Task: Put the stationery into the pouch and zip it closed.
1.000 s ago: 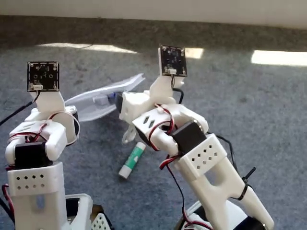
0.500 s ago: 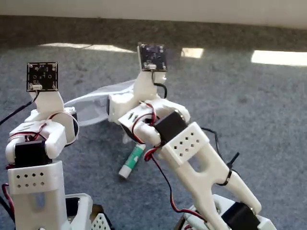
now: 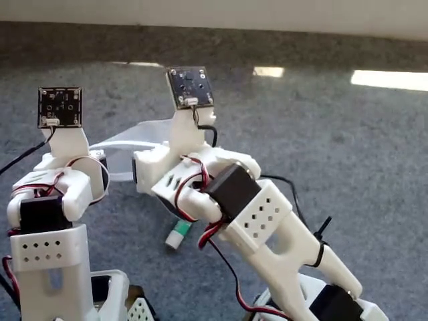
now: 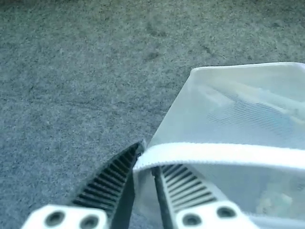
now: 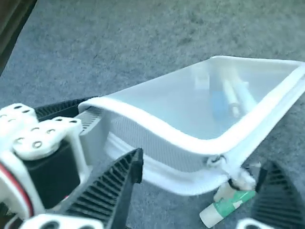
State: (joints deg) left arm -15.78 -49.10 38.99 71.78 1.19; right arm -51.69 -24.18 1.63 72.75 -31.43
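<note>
One glue stick [image 5: 225, 206] lies just beside the mesh pouch [image 5: 190, 105]. Left tool [image 4: 143, 164] pinches the pouch rim; right tool [image 5: 205, 164] gapes wide, empty, near its zip end. Best: straddle stick squarely, keep rim lifted.

We see soft daylight, bright sun patches on the far carpet [image 3: 388, 80], faint shadows, pouch [image 5: 190, 105] gleaming pale.

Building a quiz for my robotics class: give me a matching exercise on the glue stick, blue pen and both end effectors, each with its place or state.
1 glue stick
2 blue pen
3 left end effector
4 right end effector

A open, by the zipper pull
B inside the pouch
C on the grey surface
D shut on the pouch's edge

Pairs: 1-C, 2-B, 3-D, 4-A
</note>
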